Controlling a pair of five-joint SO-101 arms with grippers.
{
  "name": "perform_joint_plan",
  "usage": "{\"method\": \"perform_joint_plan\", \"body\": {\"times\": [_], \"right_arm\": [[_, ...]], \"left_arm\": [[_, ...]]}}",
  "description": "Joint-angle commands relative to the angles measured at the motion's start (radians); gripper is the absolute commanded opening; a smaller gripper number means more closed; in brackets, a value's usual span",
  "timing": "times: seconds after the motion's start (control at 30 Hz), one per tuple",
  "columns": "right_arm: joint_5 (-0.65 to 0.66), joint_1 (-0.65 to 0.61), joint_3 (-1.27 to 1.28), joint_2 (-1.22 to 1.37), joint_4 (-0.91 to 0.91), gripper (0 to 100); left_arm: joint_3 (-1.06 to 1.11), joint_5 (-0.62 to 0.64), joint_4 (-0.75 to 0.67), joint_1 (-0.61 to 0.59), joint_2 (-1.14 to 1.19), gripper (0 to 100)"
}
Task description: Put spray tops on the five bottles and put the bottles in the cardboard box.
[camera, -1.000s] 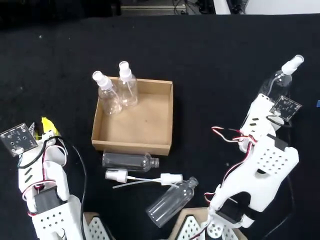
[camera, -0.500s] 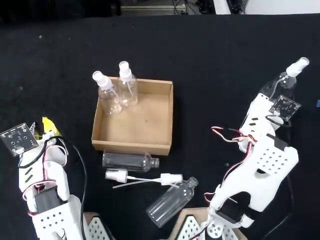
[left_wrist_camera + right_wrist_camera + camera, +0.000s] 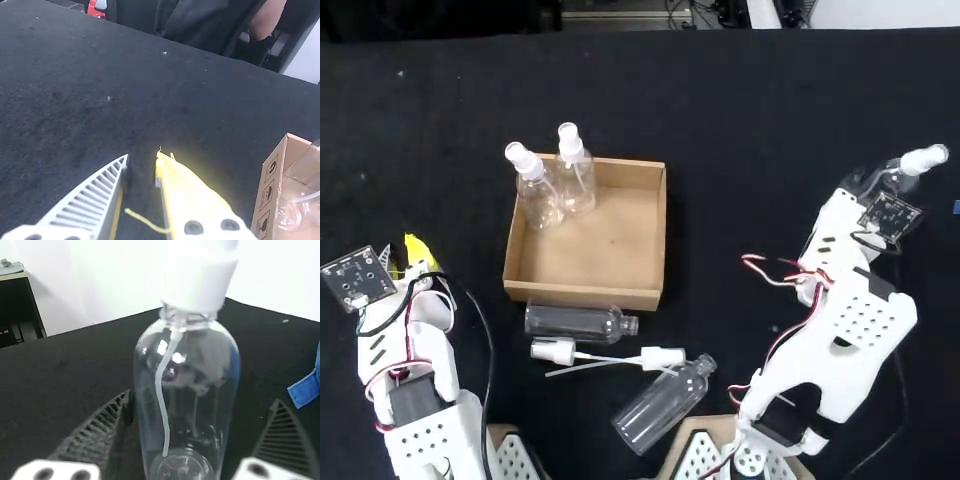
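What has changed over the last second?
The bottle between the right gripper's open jaws tipped further rightward in the high view, its spray top swinging right and lower in the picture. The left gripper, the box with two capped bottles, the two bare bottles and the loose tops stayed put.

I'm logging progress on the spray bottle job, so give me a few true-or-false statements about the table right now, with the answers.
1. Two capped bottles stand at a far corner of the cardboard box. True.
2. The two lying bottles in front of the box carry spray tops. False: their necks are bare, and two loose spray tops lie beside them.
3. A third capped bottle sits inside the open right claw. True.
4. The left claw holds a spray top. False: it is empty, above the table.
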Motion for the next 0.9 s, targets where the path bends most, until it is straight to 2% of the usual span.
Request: {"method": "perform_joint_plan", "body": {"times": [0.0, 0.23, 0.73, 0.87], "right_arm": [[-0.008, -0.021, 0.041, -0.147, 0.008, 36.0], [-0.009, -0.015, 0.022, -0.337, 0.284, 36.1], [-0.005, -0.015, 0.054, -0.383, 0.299, 36.0], [0.058, -0.018, 0.073, -0.375, 0.296, 34.4]], "left_arm": [[0.025, 0.002, -0.002, 0.008, -0.008, 8], [0.025, 0.002, 0.002, 0.008, -0.008, 8], [0.025, 0.002, 0.002, 0.008, -0.008, 8], [0.025, 0.002, 0.002, 0.008, -0.008, 8]]}}
